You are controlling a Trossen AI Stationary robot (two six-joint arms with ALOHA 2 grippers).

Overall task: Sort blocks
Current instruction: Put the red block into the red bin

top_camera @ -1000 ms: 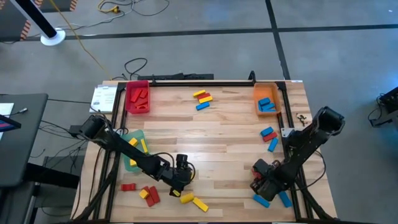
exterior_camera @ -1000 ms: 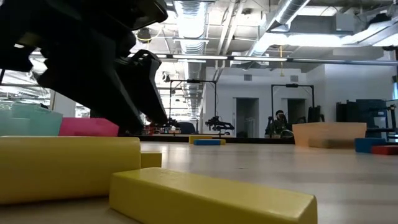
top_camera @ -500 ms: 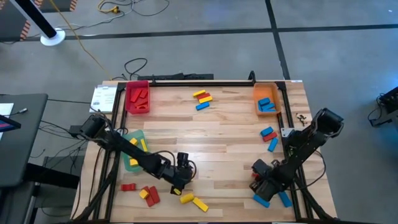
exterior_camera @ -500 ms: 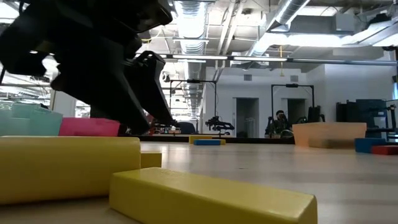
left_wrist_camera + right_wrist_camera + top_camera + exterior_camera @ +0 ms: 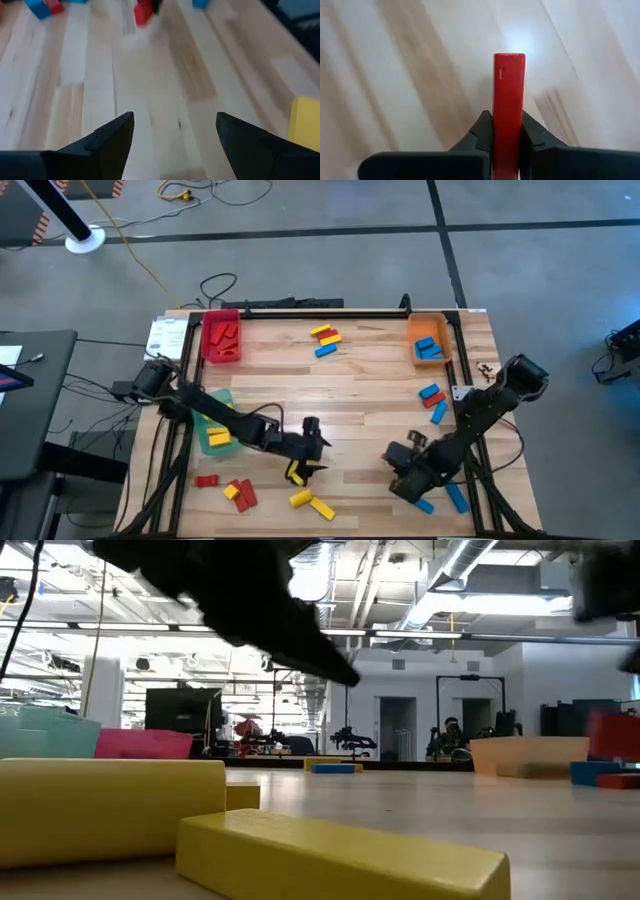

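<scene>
1. Since the earlier frame both arms have swung toward the table's middle: the left gripper [image 5: 318, 455] has left the yellow blocks near the front edge, and the right gripper [image 5: 400, 471] has closed and come away from the front right corner.
2. On the left, the red tray [image 5: 221, 337] holds red blocks and the green tray [image 5: 214, 423] a few yellow ones; red and yellow blocks [image 5: 238, 493] lie loose near the front edge.
3. The left gripper stands wide with nothing between its fingers [image 5: 111, 137].
4. At centre rear, a mixed cluster [image 5: 326, 339] waits unsorted.
5. The right gripper is clamped on a red block [image 5: 508, 110], lifted off the wood.
6. On the right, the orange tray [image 5: 428, 341] holds blue blocks; loose blue and red ones remain nearby. Sorting looks roughly half done.
7. The low view is motion-blurred, and the arms hide some blocks.
</scene>
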